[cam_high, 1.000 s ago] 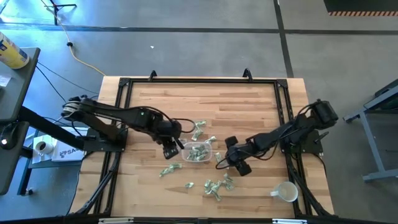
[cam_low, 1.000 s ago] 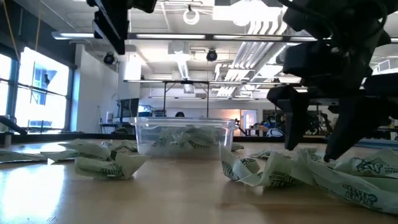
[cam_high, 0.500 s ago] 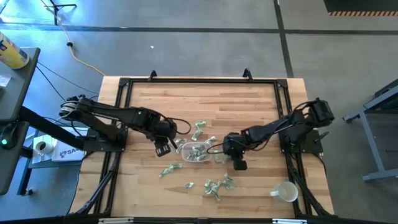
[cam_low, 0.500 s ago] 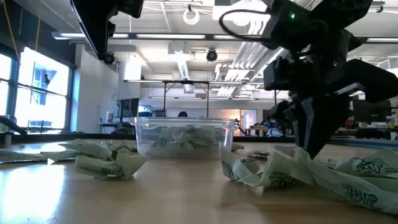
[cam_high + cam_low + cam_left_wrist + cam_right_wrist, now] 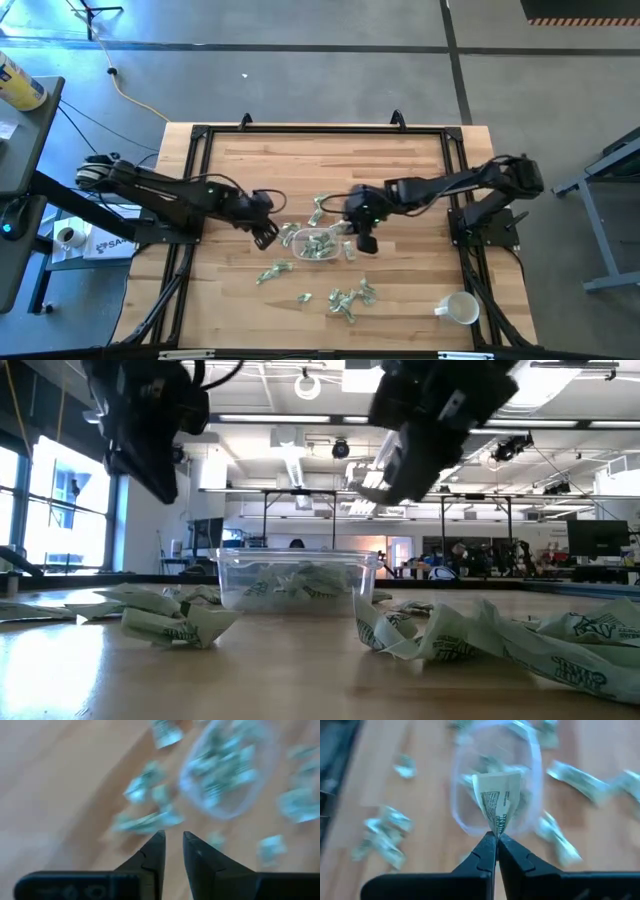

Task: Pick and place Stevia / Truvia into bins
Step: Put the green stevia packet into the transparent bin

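Pale green and white Stevia packets lie scattered on the wooden table, some near the front [image 5: 350,298], one left of them [image 5: 273,271], others behind the bin [image 5: 320,208]. The clear plastic bin [image 5: 318,243] [image 5: 295,580] stands mid-table with several packets inside. My right gripper [image 5: 366,244] [image 5: 495,836] hovers at the bin's right edge, shut on one packet [image 5: 496,795]. My left gripper [image 5: 265,235] [image 5: 172,842] hangs left of the bin, above the table, its fingers a narrow gap apart with nothing between them. My right gripper pinches one end of the packet [image 5: 494,830] between its two fingertips. The packet is folded or creased lengthwise and sticks out beyond the fingers, lifted clear of the table, above the bin's rim [image 5: 536,767].
A white mug [image 5: 460,308] stands upright at the near right corner. A black metal frame [image 5: 200,135] runs around the tabletop. The far third of the wooden table [image 5: 330,160] is bare.
My right gripper has shut on a packet lying right of the bin, then risen with it and gone left and toward the far edge, to the bin's right edge. My left gripper has drawn back from the bin toward the table's left edge.
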